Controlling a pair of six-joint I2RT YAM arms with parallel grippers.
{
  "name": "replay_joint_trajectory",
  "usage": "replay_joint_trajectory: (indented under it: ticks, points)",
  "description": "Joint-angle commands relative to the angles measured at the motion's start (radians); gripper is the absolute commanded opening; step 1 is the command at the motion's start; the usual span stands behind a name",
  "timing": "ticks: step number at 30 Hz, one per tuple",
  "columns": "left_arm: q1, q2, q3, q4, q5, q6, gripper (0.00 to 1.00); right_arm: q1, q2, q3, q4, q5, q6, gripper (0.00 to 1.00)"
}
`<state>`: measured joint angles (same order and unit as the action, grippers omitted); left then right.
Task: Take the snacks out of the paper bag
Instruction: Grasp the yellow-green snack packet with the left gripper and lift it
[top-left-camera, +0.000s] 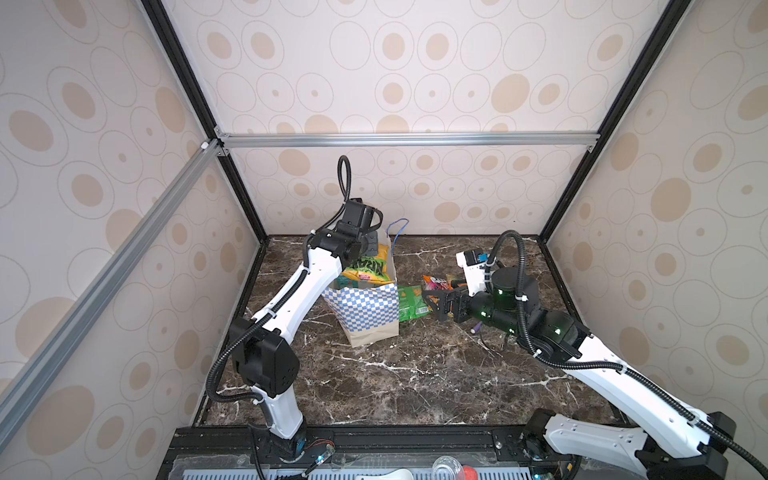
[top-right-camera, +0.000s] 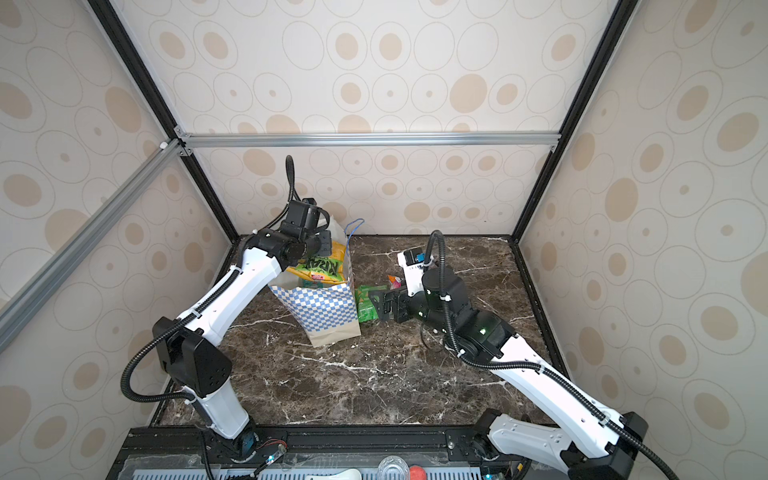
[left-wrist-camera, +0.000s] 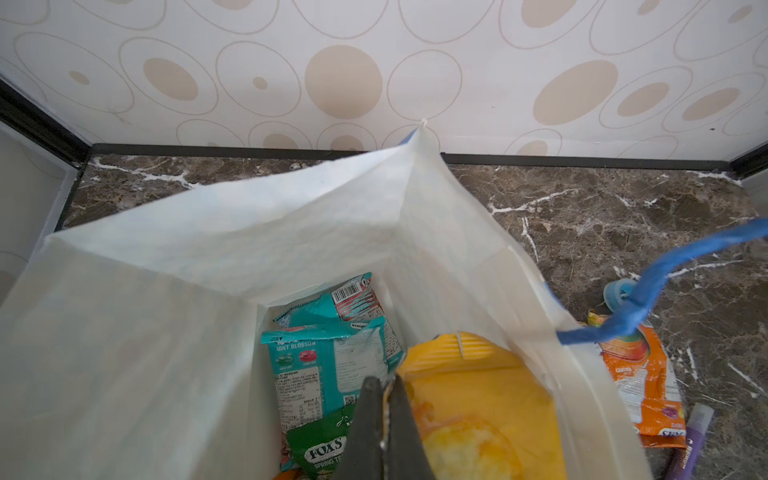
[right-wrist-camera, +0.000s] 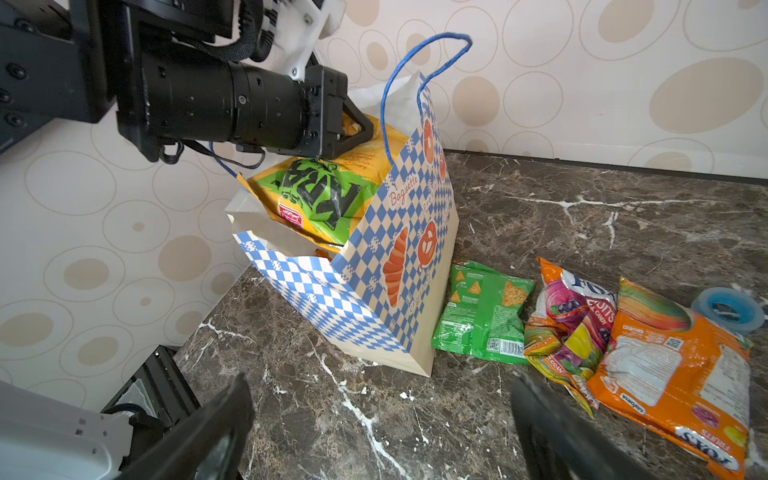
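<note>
Paper bag (top-left-camera: 365, 309), tall, white, blue-and-white checkered front, seen upright on dark marble tabletop (top-left-camera: 415, 374) in both top views. Crinkly yellow-and-green foil packet (top-left-camera: 370, 266) held partway out of its mouth, clamped by closed left gripper (top-left-camera: 374, 250). Right gripper (top-left-camera: 432, 301) spread wide, nothing held, near green foil packet (top-left-camera: 409, 305) beside bag.
Left wrist: teal foil packets (left-wrist-camera: 332, 353) seen inside bag.
Right wrist: multicoloured candy packet (right-wrist-camera: 573, 320) and orange foil packet (right-wrist-camera: 673, 365) laid flat beside green one.

The yellow packet (top-left-camera: 370, 266) crowds the paper bag (top-left-camera: 365, 311) mouth; the table (top-left-camera: 415, 374) before it lies open.
</note>
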<state>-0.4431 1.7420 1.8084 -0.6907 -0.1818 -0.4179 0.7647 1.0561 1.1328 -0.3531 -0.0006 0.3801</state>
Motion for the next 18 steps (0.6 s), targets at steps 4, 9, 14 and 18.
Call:
replay_joint_trajectory:
  ticks: [4, 9, 14, 18]
  points:
    - [0.004, -0.174, -0.038, 0.151, 0.003, -0.001, 0.0, 0.006, 0.014, 0.008, 0.012, -0.001, 0.008, 1.0]
    - [0.001, -0.316, -0.155, 0.338, 0.107, -0.02, 0.0, 0.006, 0.012, 0.005, 0.014, 0.036, 0.011, 1.0]
    - [-0.001, -0.425, -0.273, 0.532, 0.258, -0.075, 0.0, 0.005, 0.001, -0.02, 0.035, 0.101, 0.021, 1.0]
    - [-0.025, -0.445, -0.289, 0.584, 0.329, -0.136, 0.0, 0.007, -0.011, -0.039, 0.054, 0.129, 0.025, 1.0]
